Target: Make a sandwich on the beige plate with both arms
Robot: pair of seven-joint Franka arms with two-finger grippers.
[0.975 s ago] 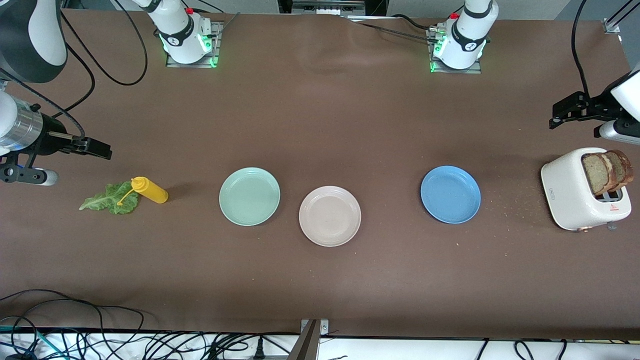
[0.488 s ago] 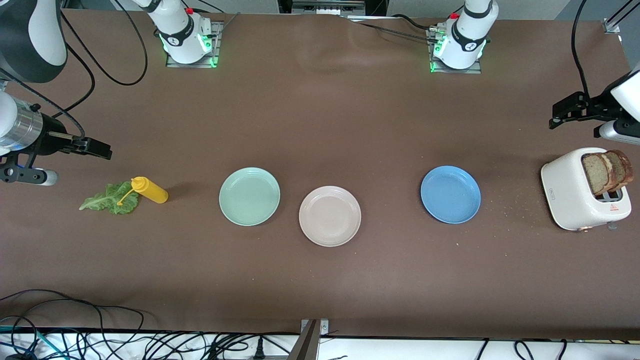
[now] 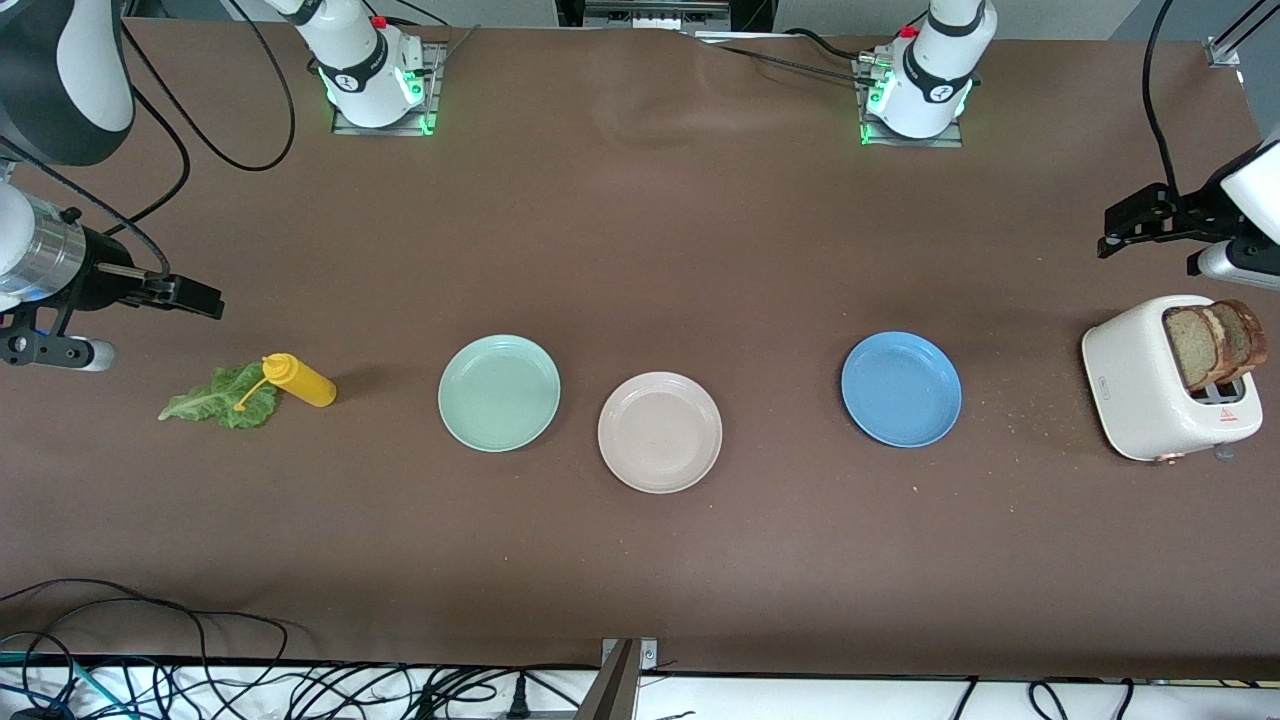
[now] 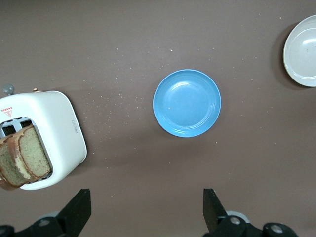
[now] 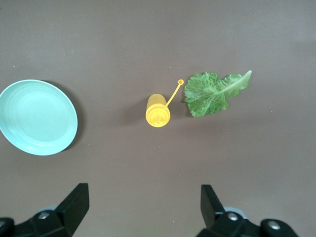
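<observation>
Both fingers spread, left gripper (image 4: 144,215), right gripper (image 5: 143,210), lettuce leaf (image 3: 218,398) lengthwise along table, beige plate (image 3: 660,432) bare

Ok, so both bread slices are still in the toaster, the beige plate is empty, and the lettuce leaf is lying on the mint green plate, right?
Not quite. The lettuce leaf lies on the bare table beside the yellow squeeze bottle, toward the right arm's end, not on the mint green plate, which is empty. The front view shows it. The bread slices do sit in the toaster, and the beige plate is empty.
</observation>
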